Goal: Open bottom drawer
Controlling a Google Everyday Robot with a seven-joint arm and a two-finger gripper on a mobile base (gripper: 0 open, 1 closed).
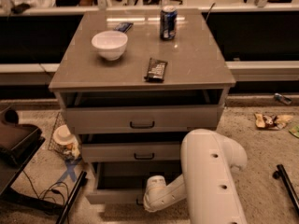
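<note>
Dim, warm brownish light from above, pale glare streaks along the back of the grey-brown cabinet top (201,64), deep shadow inside the open grey bottom drawer (110,197), white robot arm (210,181) brightest, gripper (140,201) at lower centre, shaded against that drawer's front

We can read no text anywhere. The blue drink can (168,22), at the upper middle of the grey tabletop (201,64), bears markings too blurred for us to make out. The dark flat wrapper (156,69) near the tabletop's front edge shows pale lettering we cannot decipher. The robot's tool (140,201), at the lower centre of the frame against the front of the grey bottom drawer (110,198), shows us nothing legible.
</note>
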